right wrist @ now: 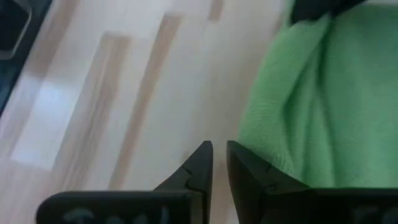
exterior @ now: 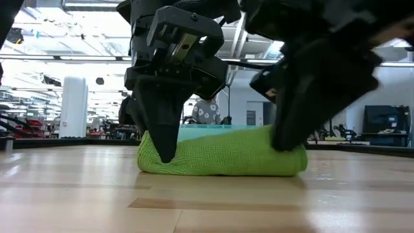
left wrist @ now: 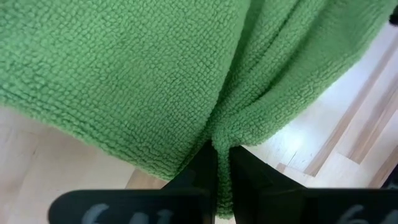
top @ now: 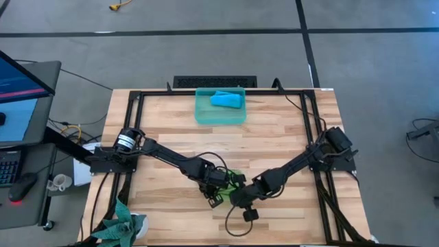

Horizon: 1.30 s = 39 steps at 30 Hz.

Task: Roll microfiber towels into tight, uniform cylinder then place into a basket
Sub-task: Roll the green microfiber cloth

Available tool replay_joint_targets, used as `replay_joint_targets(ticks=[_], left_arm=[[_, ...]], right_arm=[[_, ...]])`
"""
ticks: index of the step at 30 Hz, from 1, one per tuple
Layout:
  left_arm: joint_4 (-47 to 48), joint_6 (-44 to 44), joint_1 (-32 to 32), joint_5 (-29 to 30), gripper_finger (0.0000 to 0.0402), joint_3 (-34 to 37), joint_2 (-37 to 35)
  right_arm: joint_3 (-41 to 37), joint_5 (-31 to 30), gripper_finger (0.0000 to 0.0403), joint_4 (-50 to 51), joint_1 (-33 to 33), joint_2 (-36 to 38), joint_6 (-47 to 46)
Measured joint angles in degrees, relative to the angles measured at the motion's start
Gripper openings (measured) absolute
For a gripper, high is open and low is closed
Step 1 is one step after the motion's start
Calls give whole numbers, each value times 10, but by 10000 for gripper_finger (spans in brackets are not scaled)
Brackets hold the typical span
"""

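Note:
The lime green towel (exterior: pixel 220 155) lies rolled into a thick cylinder on the wooden table, near its front middle (top: pixel 233 180). My left gripper (top: pixel 218 191) stands over the roll's left end, shut on the cloth (left wrist: pixel 222 149). My right gripper (top: pixel 240 197) is partly open at the roll's right end (exterior: pixel 284 139), with the towel beside one finger (right wrist: pixel 219 146). The sky blue towel (top: pixel 226 101) lies rolled inside the teal basket (top: pixel 202 113) at the table's far edge. My left gripper pinches a bunched fold of the green towel (left wrist: pixel 227 134) between its two fingers, at the roll's left end. The fingers (exterior: pixel 165 145) point down from above. The roll lies on the table. My right gripper has nothing between its fingers. The outer side of one finger (right wrist: pixel 261 174) stands against the towel's edge (right wrist: pixel 273 149); whether it presses the cloth, I cannot tell.
Black frame rails (top: pixel 130 137) run along the table's sides and far edge. A desk with a monitor (top: pixel 20 82) and keyboard stands left of the table. A green leafy object (top: pixel 120 223) sits at the near left corner. Bare wood lies between the roll and the basket.

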<state>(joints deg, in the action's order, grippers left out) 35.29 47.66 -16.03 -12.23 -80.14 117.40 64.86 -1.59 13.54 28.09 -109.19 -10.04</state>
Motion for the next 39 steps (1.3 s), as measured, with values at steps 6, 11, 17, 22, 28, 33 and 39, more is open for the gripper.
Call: replay_joint_targets(ticks=[6,11,17,22,28,33,39], left_arm=[[0,-2,0,-4,12,0,0],[-2,-2,0,-6,12,0,0],[-3,-2,0,-13,12,0,0],[-3,-4,3,-16,12,0,0],[-3,-14,3,-19,12,0,0],[-2,-16,3,-19,12,0,0],[0,-30,3,-20,29,0,0]], right_arm=[[2,-36,70,0,-10,10,-21],[1,-77,70,35,-21,5,-66],[1,-113,70,56,-32,2,-117],[1,-148,70,75,-35,2,-135],[1,-150,70,75,-35,2,-90],[1,-150,70,71,-35,1,-23],[1,-151,70,68,-35,1,25]])
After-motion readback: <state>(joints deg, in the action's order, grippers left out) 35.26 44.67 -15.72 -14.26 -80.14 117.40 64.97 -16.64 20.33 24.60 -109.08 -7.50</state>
